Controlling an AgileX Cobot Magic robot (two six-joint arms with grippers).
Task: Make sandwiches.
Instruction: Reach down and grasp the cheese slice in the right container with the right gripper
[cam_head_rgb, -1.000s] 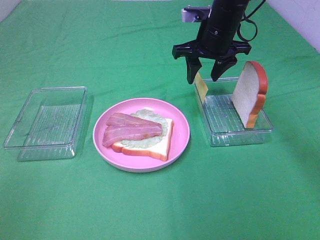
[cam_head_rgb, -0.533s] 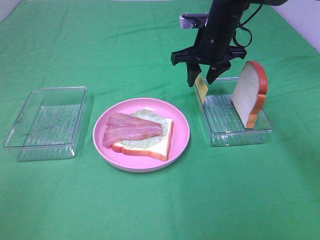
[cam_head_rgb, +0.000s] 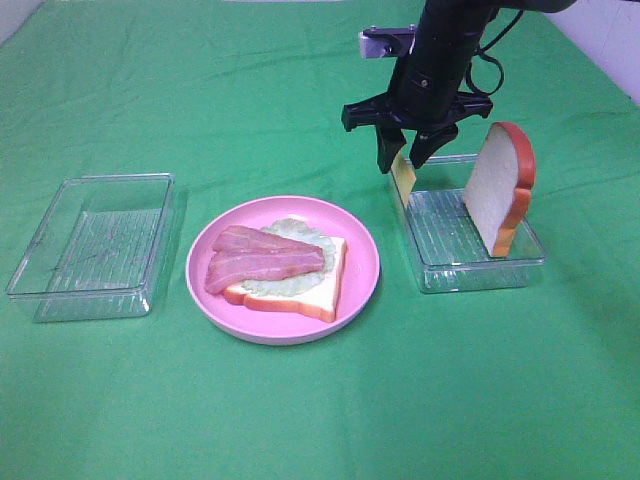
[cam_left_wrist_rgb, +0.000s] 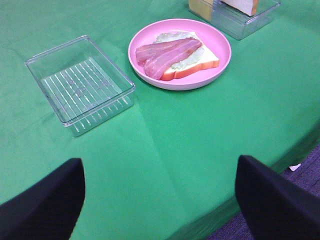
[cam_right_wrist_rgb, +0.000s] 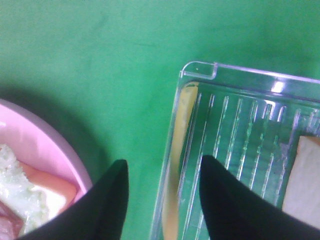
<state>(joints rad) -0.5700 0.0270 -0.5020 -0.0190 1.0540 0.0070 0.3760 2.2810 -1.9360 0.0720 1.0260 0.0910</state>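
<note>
An open-faced sandwich lies on the pink plate (cam_head_rgb: 365, 270): a white bread slice (cam_head_rgb: 305, 288), lettuce (cam_head_rgb: 300, 233) and bacon strips (cam_head_rgb: 260, 262) on top. A yellow cheese slice (cam_head_rgb: 403, 180) stands on edge against the left wall of the right clear tray (cam_head_rgb: 470, 262). My right gripper (cam_head_rgb: 402, 164) hangs over it, partly closed, one finger on each side of the cheese (cam_right_wrist_rgb: 182, 115). A second bread slice (cam_head_rgb: 500, 190) stands upright at the tray's right end. In the left wrist view my left gripper (cam_left_wrist_rgb: 160, 165) is open and holds nothing, far from the plate (cam_left_wrist_rgb: 220, 65).
An empty clear tray (cam_head_rgb: 95, 245) sits left of the plate on the green cloth. In the left wrist view the table's near edge (cam_left_wrist_rgb: 280, 150) falls away close to the left gripper's fingers.
The right gripper has shifted slightly left and down over the cheese slice, and its fingers have drawn closer together. Nothing else moved.
</note>
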